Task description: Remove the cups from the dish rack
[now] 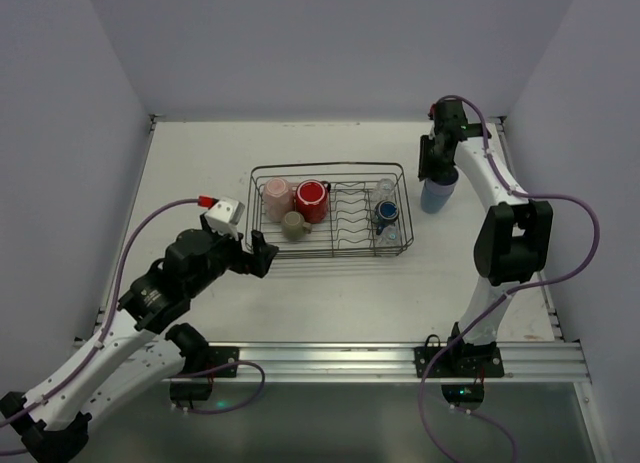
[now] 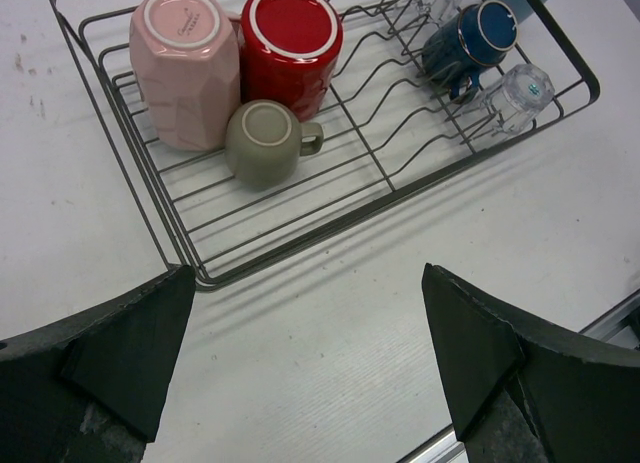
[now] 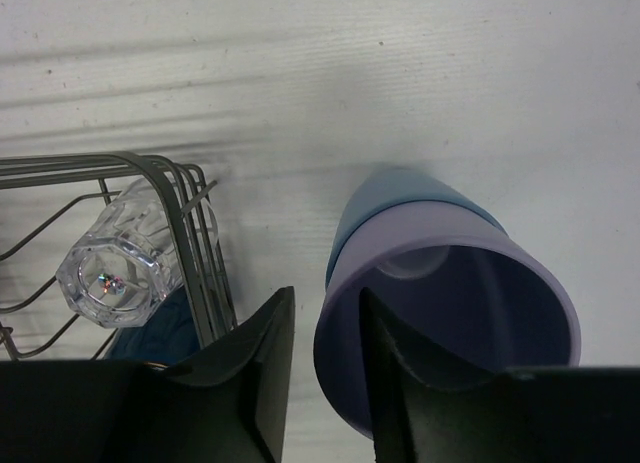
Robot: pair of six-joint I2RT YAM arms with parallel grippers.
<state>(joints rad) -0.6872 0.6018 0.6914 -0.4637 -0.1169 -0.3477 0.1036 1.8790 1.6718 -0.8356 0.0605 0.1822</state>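
Note:
The dark wire dish rack (image 1: 330,253) holds a pink cup (image 1: 276,195), a red mug (image 1: 311,199), a small olive-beige cup (image 1: 293,224), a dark blue cup (image 1: 386,212) and two clear glasses (image 1: 386,188). A lavender tumbler (image 3: 450,283) sits nested in a light-blue tumbler (image 3: 400,198), upright on the table right of the rack. My right gripper (image 3: 325,295) straddles the lavender rim, one finger inside and one outside with a small gap, so it is open. My left gripper (image 2: 308,353) is wide open and empty over the table, just short of the rack's near left corner (image 2: 160,233).
In the left wrist view the pink cup (image 2: 185,68), red mug (image 2: 290,48) and olive cup (image 2: 263,141) lie upside down at the rack's left end. The dark blue cup (image 2: 470,41) and a glass (image 2: 515,93) are at its right end. Walls enclose the table.

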